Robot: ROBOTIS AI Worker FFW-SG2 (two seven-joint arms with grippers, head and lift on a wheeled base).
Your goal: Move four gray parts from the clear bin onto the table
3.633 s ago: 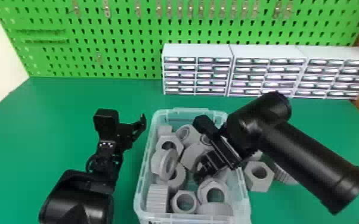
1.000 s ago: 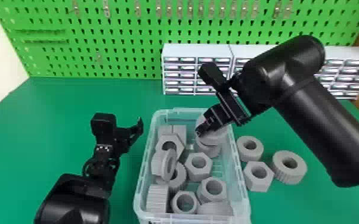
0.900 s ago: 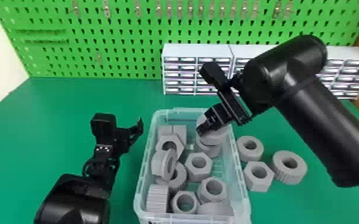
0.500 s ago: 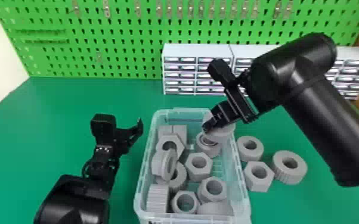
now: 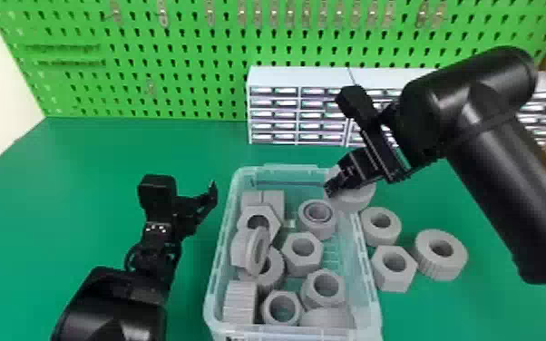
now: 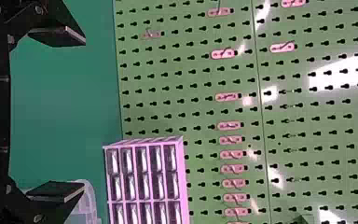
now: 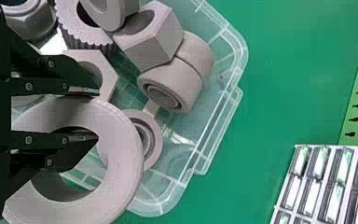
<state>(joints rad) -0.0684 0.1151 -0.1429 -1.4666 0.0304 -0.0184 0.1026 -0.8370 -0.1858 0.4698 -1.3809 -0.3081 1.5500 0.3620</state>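
- A flat green table (image 5: pixel 104 154) lies under everything.
- A green pegboard (image 5: pixel 195 59) with keyhole slots stands behind it.
- White, boxy drawer cabinets (image 5: pixel 297 78) stand in a row before the pegboard.
- The clear bin (image 5: pixel 213 290), rectangular plastic with rounded corners, holds a jumble of gray hexagonal and round parts (image 5: pixel 303 248).
- My left gripper (image 5: pixel 188 211) is off the bin's left side, jaws wide apart and empty.
- My right gripper (image 5: pixel 329 188) is at the bin's far right corner, jaws closed on one wall of a ring, one finger through its hole.
- That thick, round gray ring (image 5: pixel 354 198) is above the bin's rim.
- A ridged, round gray part (image 5: pixel 453 260), a gray hexagonal nut (image 5: pixel 392 279) and a smooth, round gray part (image 5: pixel 382 238) sit on the table, right of the bin.
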